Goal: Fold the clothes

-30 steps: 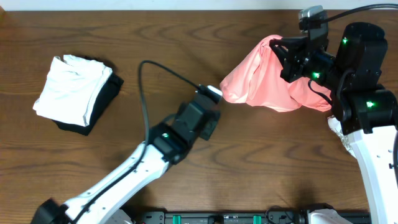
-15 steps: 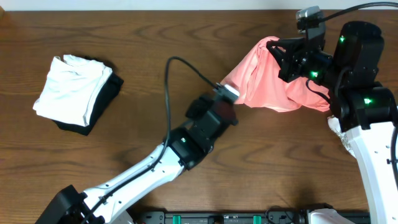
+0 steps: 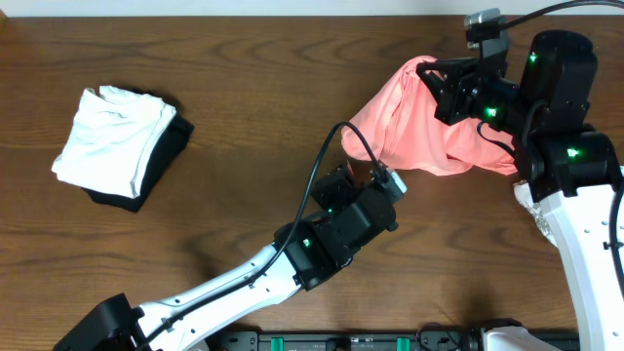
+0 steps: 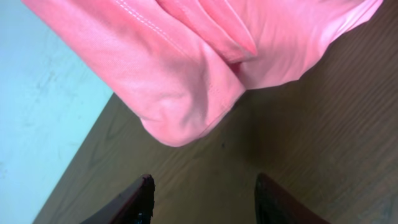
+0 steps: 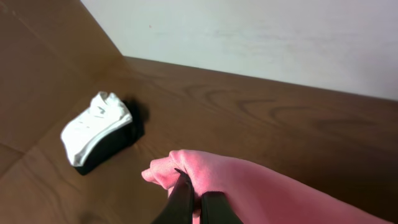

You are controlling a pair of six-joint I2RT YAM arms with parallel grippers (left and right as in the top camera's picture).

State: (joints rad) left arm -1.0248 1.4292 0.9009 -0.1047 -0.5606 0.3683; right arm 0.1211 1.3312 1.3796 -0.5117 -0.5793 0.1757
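- The salmon-pink garment (image 3: 419, 127) hangs bunched at the far right of the tabletop (image 3: 244, 78). It is raised at one end, probably so that its free edges drop clear and can be picked out.
- The right end effector (image 5: 191, 186) is clenched on a fold of that garment, with the fingers pinched together through the cloth.
- The left end effector (image 4: 204, 183) is released, its jaws spread and nothing between them. It sits just short of a rounded, hemmed corner of the fabric, which looks like the second hold needed to stretch the piece flat.
- A folded white garment (image 3: 112, 136) rests on a black garment (image 3: 168, 156), well apart at the left.
- The garment's far portion is hidden behind the right arm, and no print shows.
- A pale scrap (image 3: 529, 207) beside that arm is too cut off to identify.
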